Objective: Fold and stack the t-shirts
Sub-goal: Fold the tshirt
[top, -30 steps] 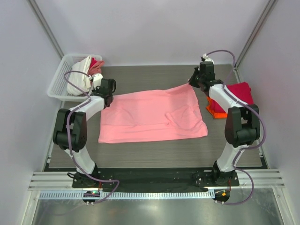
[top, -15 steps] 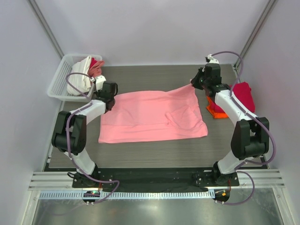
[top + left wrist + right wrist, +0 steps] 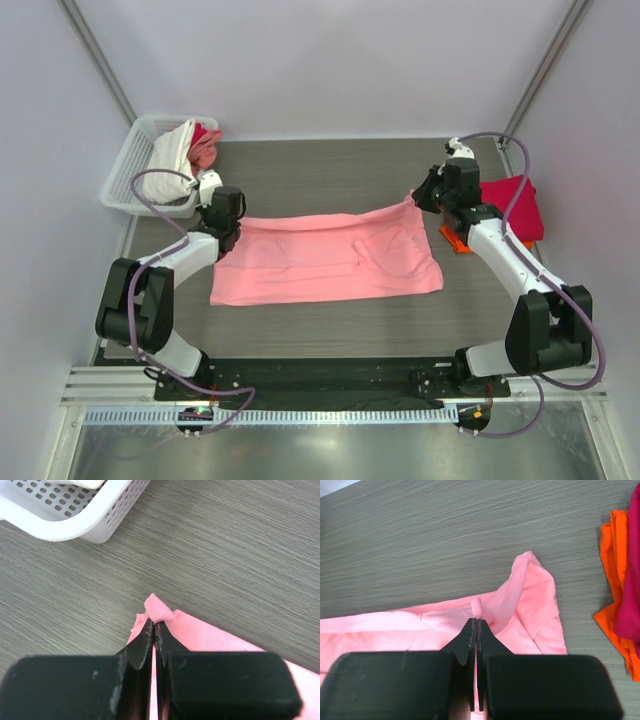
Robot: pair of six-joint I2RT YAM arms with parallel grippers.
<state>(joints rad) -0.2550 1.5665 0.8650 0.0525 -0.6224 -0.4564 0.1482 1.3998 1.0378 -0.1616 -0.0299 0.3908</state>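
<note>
A pink t-shirt (image 3: 330, 262) lies spread across the middle of the table. My left gripper (image 3: 231, 214) is shut on its far left corner, seen pinched in the left wrist view (image 3: 159, 613). My right gripper (image 3: 420, 194) is shut on its far right corner, seen in the right wrist view (image 3: 477, 609). The far edge is lifted between them and hangs over the rest of the pink t-shirt. A magenta shirt (image 3: 510, 203) lies folded on an orange one (image 3: 453, 237) at the right.
A white basket (image 3: 128, 172) at the back left holds white and red-pink clothes (image 3: 176, 160). The basket's corner (image 3: 75, 520) shows close ahead of the left gripper. The orange and magenta stack (image 3: 622, 580) lies to the right of the right gripper.
Both grippers have moved toward the near edge with the shirt's far corners, drawing the far edge up and forward over the shirt. The spread shirt looks narrower from back to front.
</note>
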